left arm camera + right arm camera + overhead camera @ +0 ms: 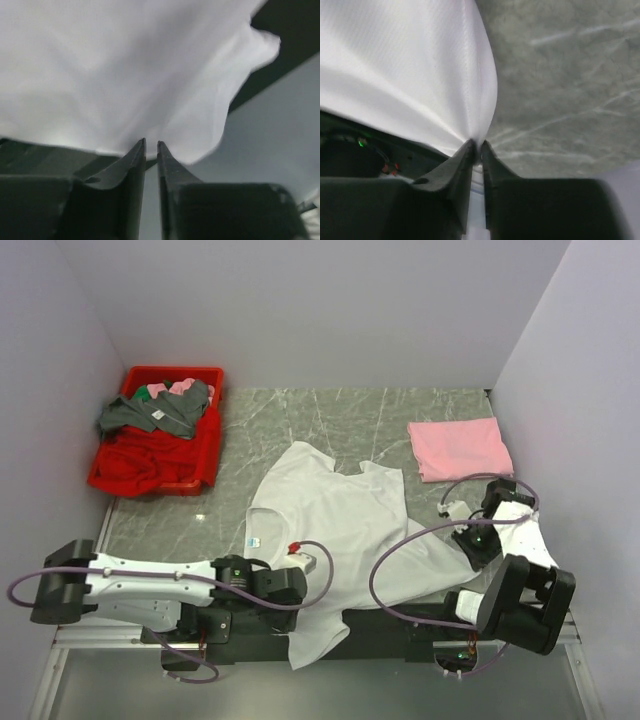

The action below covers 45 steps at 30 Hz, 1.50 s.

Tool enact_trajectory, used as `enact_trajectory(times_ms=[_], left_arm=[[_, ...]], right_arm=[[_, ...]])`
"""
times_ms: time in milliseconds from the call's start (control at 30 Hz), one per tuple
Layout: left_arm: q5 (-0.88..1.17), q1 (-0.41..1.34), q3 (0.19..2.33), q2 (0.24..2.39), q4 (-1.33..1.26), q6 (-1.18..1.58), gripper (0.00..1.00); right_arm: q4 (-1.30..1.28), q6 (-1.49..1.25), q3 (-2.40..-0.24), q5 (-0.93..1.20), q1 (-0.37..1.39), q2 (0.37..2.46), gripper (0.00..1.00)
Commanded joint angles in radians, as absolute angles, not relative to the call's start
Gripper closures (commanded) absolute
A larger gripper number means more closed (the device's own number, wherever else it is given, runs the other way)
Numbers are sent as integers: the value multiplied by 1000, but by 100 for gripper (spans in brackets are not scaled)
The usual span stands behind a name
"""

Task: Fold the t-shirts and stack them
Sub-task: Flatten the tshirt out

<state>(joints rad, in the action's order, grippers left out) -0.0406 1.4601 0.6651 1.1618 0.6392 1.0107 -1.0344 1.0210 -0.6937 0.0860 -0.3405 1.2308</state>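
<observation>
The white t-shirt (335, 515) lies spread and rumpled mid-table, its small bluish label (254, 540) on the left, and one corner hangs over the near edge. The pale pink t-shirt (460, 448) lies folded at the far right. My left gripper (303, 568) is moving just above the white shirt's near-left part. In the left wrist view its jaws (151, 142) stand almost together, tips at the edge of the white cloth (125, 75). My right gripper (462, 518) is shut on the shirt's right edge. In the right wrist view (477, 144) taut folds of the white cloth (410, 70) run into the jaws.
A red bin (212, 445) at the far left holds red, grey and pink clothes. The grey marbled tabletop (400, 410) is walled at the back and on both sides. Both arms' cables loop over the near part of the shirt.
</observation>
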Motion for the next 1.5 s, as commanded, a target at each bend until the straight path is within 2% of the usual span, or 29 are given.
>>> enact_trajectory(times_ms=[0, 100, 133, 200, 233, 333, 367, 433, 533, 667, 867, 1033, 1333, 1367, 1433, 1467], left_arm=[[-85, 1465, 750, 1077, 781, 1029, 54], [-208, 1405, 848, 1031, 796, 997, 29], [-201, 1297, 871, 1023, 775, 923, 28], [-134, 1156, 880, 1023, 662, 779, 28], [-106, 1012, 877, 1028, 605, 731, 28], [-8, 800, 894, 1107, 407, 582, 26], [42, 659, 903, 1180, 355, 565, 27], [112, 536, 966, 1280, 235, 536, 31], [124, 360, 1126, 1512, 213, 500, 36], [156, 307, 1346, 1814, 279, 440, 39], [230, 305, 1589, 2066, 376, 391, 42], [229, 305, 1669, 2141, 437, 377, 47], [279, 305, 1640, 2151, 474, 356, 57], [294, 305, 1638, 2151, 477, 354, 61], [304, 304, 1640, 2149, 485, 348, 68], [314, 304, 1641, 2146, 488, 347, 76]], right_arm=[[-1124, 1100, -760, 63, -406, 1172, 74], [-1179, 1117, -872, 205, -422, 1167, 32], [-1207, 1117, -903, 257, -417, 1176, 27], [-1233, 1111, -989, 431, -372, 1235, 25], [-1217, 1076, -1011, 478, -351, 1262, 25], [-1070, 906, -1071, 637, -243, 1370, 25], [-1018, 847, -1084, 655, -209, 1428, 25], [-875, 675, -1135, 670, -134, 1486, 26], [-703, 431, -1232, 620, -37, 1607, 28], [-637, 287, -1362, 481, -5, 1765, 31], [-604, 227, -1390, 396, 41, 1873, 32], [-606, 210, -1404, 327, 70, 1928, 32], [-647, 193, -1454, 295, 109, 2011, 38], [-650, 192, -1465, 308, 109, 2017, 39], [-666, 193, -1476, 317, 109, 2026, 51], [-672, 195, -1485, 328, 107, 2025, 64]])
